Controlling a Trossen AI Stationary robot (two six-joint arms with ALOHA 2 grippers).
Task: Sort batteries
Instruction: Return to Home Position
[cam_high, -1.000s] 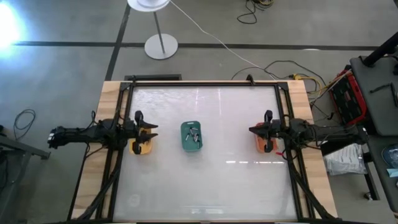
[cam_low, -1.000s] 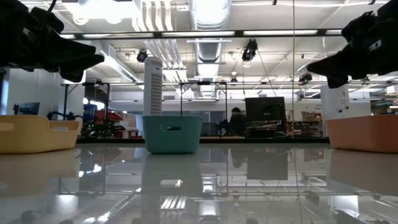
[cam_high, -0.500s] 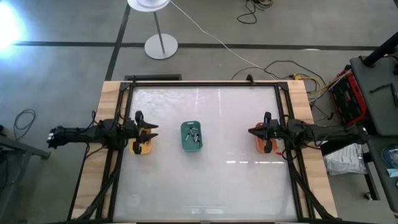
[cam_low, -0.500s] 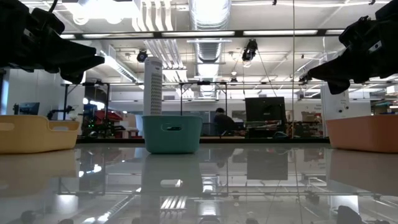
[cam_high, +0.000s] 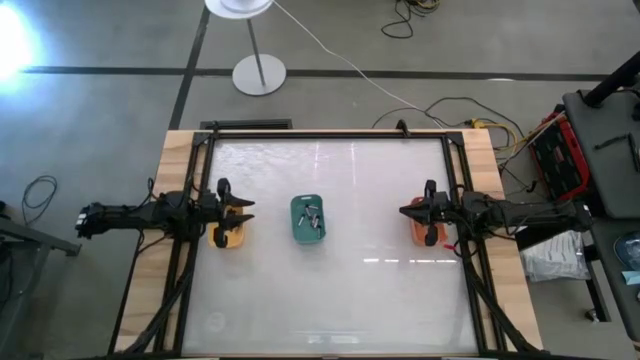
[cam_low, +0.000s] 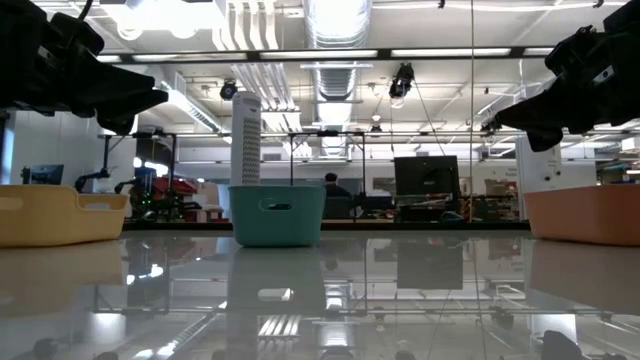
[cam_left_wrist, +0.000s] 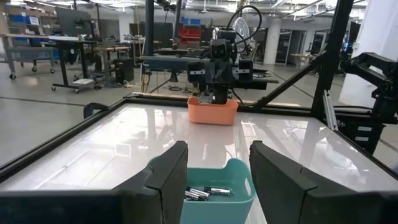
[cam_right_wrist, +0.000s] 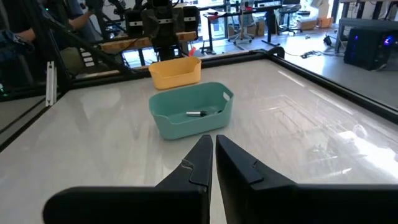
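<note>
Several small batteries (cam_high: 311, 217) lie in a teal tray (cam_high: 296, 222) on the glossy white table, left of centre. The left wrist view shows them dark and silver (cam_left_wrist: 205, 193); the right wrist view shows one (cam_right_wrist: 196, 114). At the table's left edge my left gripper (cam_high: 248, 210) hangs level and open above a yellow tray (cam_high: 228, 240), pointing at the teal tray with nothing between its fingers (cam_left_wrist: 217, 171). At the right edge my right gripper (cam_high: 403, 210) is shut (cam_right_wrist: 212, 158) and hangs above an orange tray (cam_high: 418, 236), also pointing toward the middle.
Black frame rails (cam_high: 330, 134) run along the table's edges. A lamp base (cam_high: 259, 74) and cables lie on the floor beyond the far edge. Bare tabletop stretches between the trays and toward the near edge (cam_high: 330, 300). A person (cam_low: 330, 190) shows far back in the room.
My right gripper has rolled a little about its own pointing line and tipped slightly, staying above the orange tray and staying shut. The person in the room behind has walked leftward in the low view.
</note>
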